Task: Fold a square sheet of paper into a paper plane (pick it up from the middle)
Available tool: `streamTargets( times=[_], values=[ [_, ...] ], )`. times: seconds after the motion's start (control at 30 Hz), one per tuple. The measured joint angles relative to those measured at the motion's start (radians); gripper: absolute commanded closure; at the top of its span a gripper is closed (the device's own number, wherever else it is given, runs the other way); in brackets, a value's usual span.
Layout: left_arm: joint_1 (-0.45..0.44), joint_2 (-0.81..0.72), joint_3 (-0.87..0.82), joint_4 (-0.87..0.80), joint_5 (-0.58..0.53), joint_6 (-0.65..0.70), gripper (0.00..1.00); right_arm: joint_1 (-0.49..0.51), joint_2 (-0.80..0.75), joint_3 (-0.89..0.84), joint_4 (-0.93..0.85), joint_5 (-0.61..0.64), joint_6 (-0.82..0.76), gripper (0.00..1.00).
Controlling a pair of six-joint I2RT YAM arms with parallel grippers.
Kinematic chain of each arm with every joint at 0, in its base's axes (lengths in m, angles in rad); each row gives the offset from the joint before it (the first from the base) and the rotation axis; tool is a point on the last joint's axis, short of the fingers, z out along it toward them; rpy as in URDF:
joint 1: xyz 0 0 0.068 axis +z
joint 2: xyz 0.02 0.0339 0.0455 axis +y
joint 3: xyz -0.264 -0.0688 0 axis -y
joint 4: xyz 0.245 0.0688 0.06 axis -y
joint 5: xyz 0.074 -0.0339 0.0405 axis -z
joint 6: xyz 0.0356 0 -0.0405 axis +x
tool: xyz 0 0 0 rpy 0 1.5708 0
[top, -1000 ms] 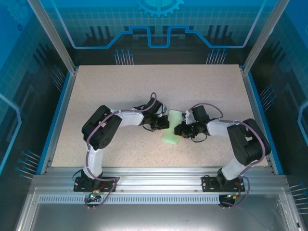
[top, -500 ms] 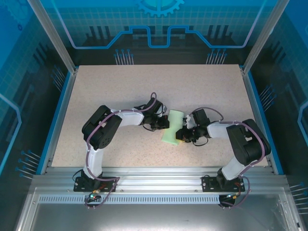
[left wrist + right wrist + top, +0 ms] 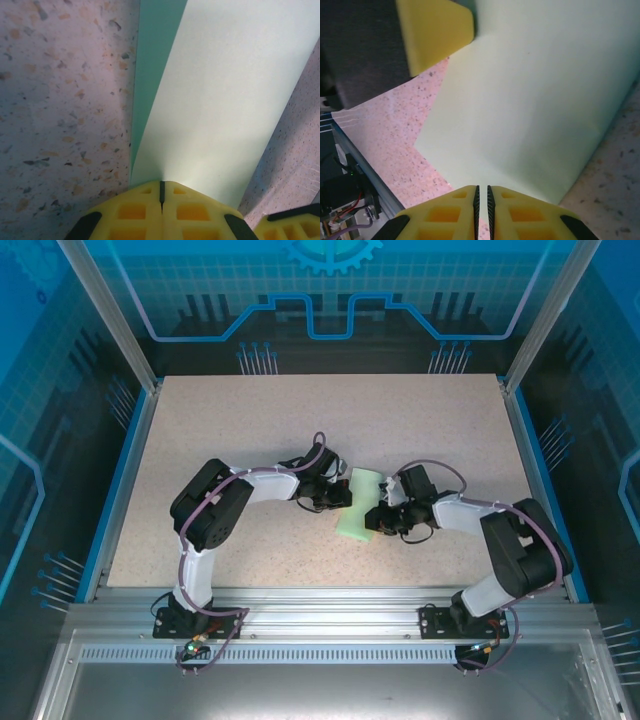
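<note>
**Overhead and wrist views of an early fold.** The pale mint-green sheet of thin paper (image 3: 358,495) lies near the middle of the speckled beige desk (image 3: 250,430), between the two arms; it shows as a narrow oblong strip, not as a flat square. We judge that a first lengthwise fold is made or is being pressed. In the left wrist view a darker green band (image 3: 150,75) runs beside the sheet's pale upper face (image 3: 225,100); we read it as a second layer in shadow. We see no pointed nose, no slanted corner folds and no wings; so we judge that most of the paper plane is not yet made.

The left pincer (image 3: 343,498) sits at the strip's left long edge; in its own view its yellow fingers (image 3: 130,212) are pressed fully together at the sheet's near edge. The right pincer (image 3: 373,518) sits at the right long edge, toward the near end; in its own view it is narrow, with a hairline slit between its fingers (image 3: 445,212).

**Hidden or unclear.** Each wrist view cuts the sheet off at the frame; each pincer covers the edge where it meets the paper, so we cannot tell whether either pinches the sheet or merely presses on it. We cannot count the layers; the overhead view is too small to show creases.
</note>
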State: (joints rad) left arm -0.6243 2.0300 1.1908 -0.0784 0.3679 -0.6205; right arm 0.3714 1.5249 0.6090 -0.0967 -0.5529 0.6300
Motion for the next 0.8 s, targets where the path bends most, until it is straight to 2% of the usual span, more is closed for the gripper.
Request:
streamTargets(
  times=[0.5,0.8],
  values=[
    [0.0,0.007,0.013,-0.014,0.001,0.002,1.0,0.022,0.052,-0.031,0.011,0.008,0.017,0.86],
    [0.0,0.007,0.013,-0.014,0.001,0.002,1.0,0.029,-0.032,-0.039,-0.014,0.019,0.022,0.85]
  ],
)
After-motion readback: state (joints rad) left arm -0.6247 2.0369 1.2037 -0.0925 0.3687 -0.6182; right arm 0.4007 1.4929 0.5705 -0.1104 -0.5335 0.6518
